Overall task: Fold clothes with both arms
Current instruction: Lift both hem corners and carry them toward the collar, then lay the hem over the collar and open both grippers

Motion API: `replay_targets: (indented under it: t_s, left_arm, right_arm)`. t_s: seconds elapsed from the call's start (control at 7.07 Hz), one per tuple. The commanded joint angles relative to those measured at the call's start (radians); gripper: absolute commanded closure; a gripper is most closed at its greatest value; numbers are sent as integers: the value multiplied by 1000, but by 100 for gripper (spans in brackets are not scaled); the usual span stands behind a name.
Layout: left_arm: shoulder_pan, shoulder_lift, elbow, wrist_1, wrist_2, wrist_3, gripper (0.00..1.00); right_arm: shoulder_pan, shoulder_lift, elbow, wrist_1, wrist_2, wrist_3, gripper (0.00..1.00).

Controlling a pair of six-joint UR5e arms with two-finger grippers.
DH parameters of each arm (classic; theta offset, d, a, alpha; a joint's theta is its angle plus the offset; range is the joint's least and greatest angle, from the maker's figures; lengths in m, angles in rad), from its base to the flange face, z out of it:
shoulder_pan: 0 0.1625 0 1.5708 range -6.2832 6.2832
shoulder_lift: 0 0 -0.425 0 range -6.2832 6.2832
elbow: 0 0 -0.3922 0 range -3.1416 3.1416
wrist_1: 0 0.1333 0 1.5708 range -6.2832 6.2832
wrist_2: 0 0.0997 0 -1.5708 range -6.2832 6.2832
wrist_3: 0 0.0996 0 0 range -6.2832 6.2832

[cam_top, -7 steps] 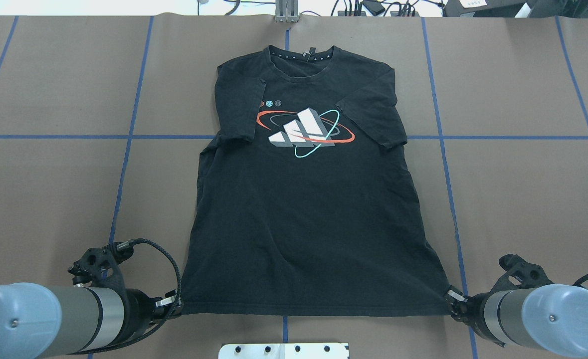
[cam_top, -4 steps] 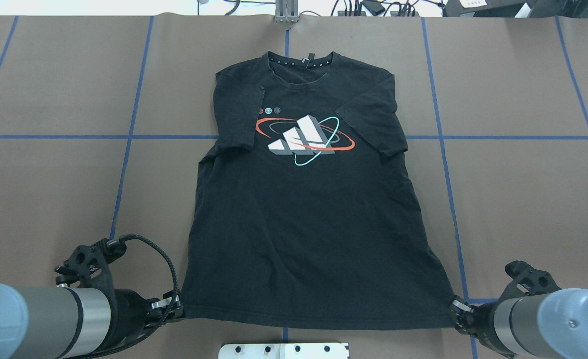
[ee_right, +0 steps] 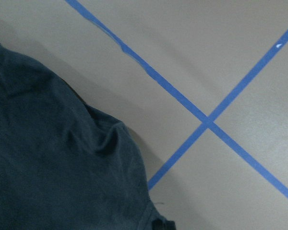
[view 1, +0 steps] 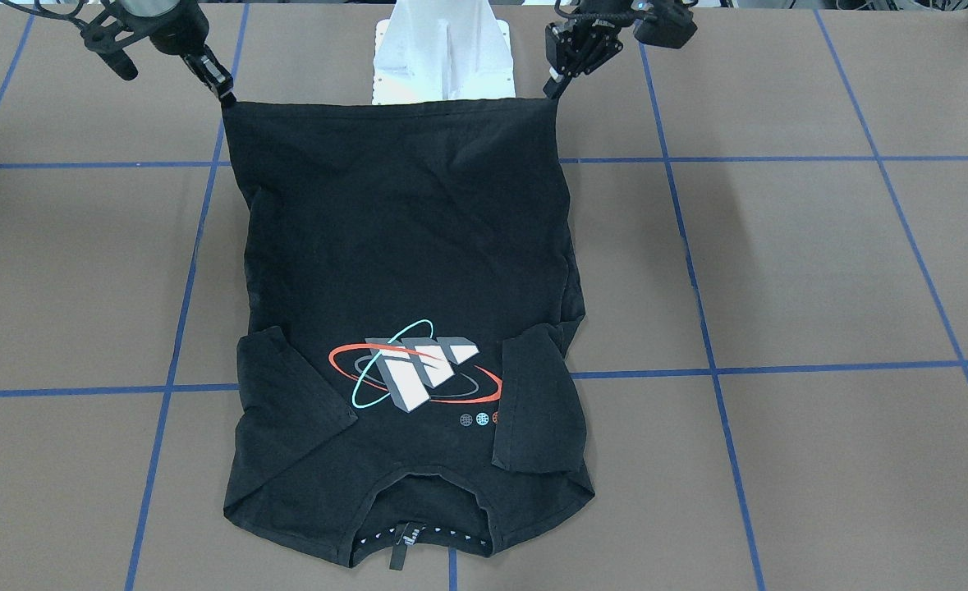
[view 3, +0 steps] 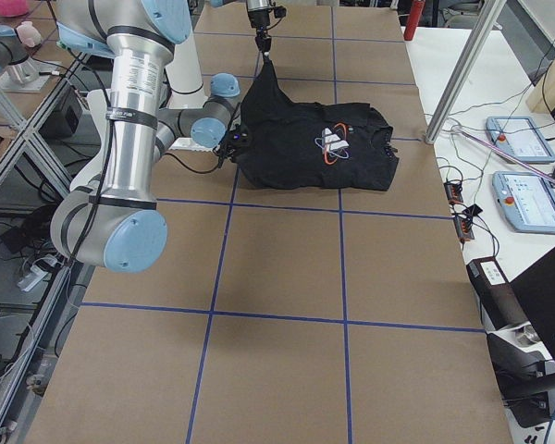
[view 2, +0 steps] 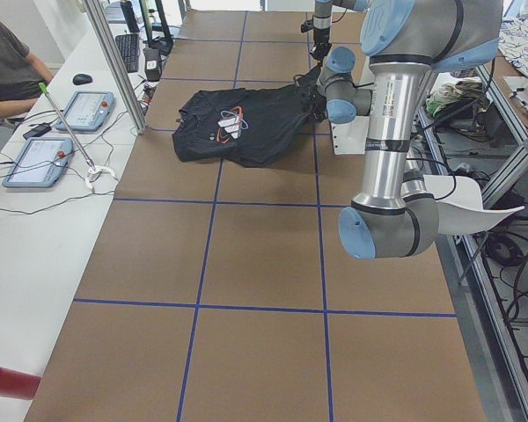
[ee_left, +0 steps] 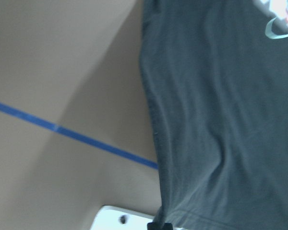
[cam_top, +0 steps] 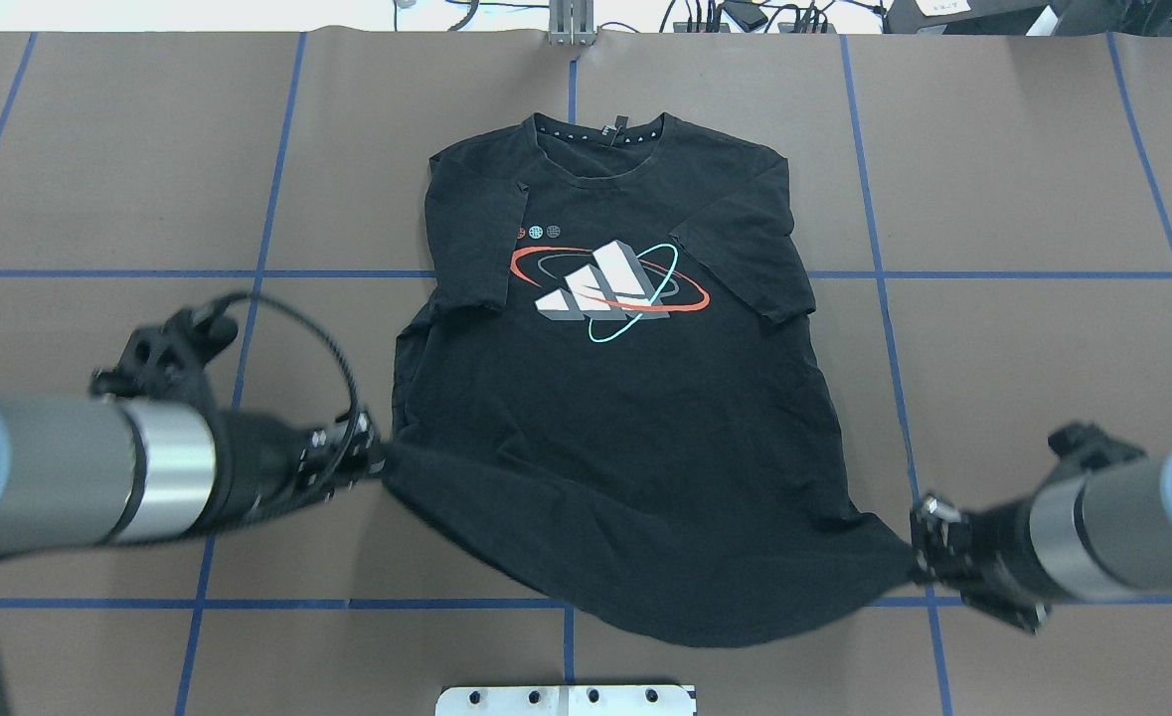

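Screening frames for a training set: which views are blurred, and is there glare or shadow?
Overhead: the lifted hem of the black cotton T-shirt and the left pincer look smeared. Left wrist: soft, the shirt washed grey. Right wrist: a glare spot on the blue tape line; the shirt casts a soft shadow on the brown table.
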Motion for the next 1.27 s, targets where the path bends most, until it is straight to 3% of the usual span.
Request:
replay_targets:
  t_s: [0.0,0.42,0.85,1.13]
  left_arm:
    - [-199,-110,196,-15,-50,118,100]
    - [-322,-176,441,-160,-50,171,100]
    - [-373,-268,669,-264,-42,209,100]
    - [-407,-334,943,-491,-38,231,100]
  right_arm:
    - [284,328,-200,-232,180,-195,100]
    - [455,547,-549,-258,177,-423,100]
    - [506,800,-946,-232,139,-550,100]
    - [506,833,-1151,-5,71,-543,100]
